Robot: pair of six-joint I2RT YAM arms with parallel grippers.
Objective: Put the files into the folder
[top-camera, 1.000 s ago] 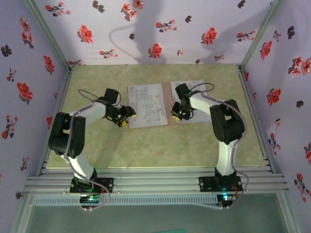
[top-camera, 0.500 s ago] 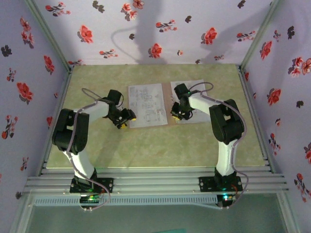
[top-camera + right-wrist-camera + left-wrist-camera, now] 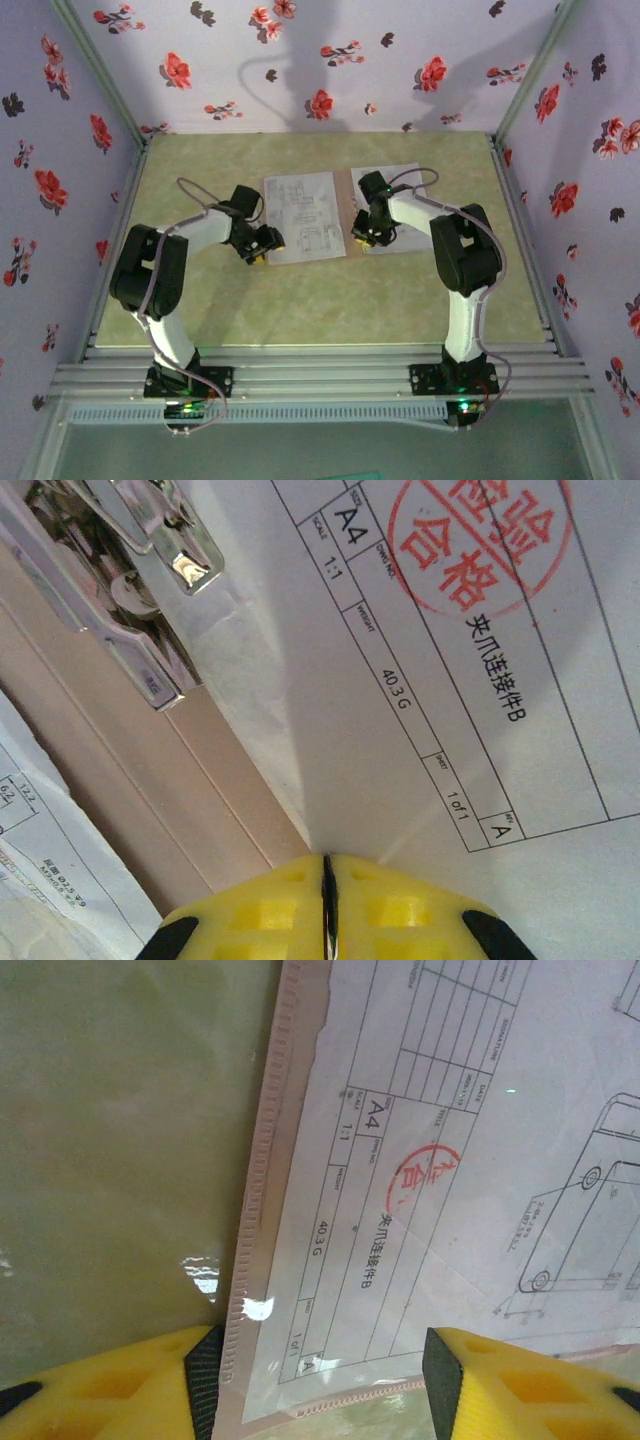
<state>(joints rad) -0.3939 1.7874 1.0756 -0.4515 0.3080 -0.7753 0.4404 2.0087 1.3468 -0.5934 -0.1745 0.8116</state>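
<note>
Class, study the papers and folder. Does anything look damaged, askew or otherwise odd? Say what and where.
On the left sheet, the edge beside the folder border looks nicked and uneven. The right sheet shows a shaded crease below the metal clip, not lying flat.

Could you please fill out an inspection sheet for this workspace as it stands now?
Surface: mottled green table, glossy.
Job's things: tan folder lies open and flat. A printed left sheet lies on one half and a right sheet on the other. A metal clip sits at the spine.
Clutter: nothing seen.
Grippers: left tool open, fingers straddling the left sheet's near corner. Right tool shut, tips at the right sheet near the spine; whether paper is pinched is unclear.
Cables: a grey cable loops over the left arm, another over the right.
Surroundings: lilac floral walls on three sides; metal rails along the near edge.
</note>
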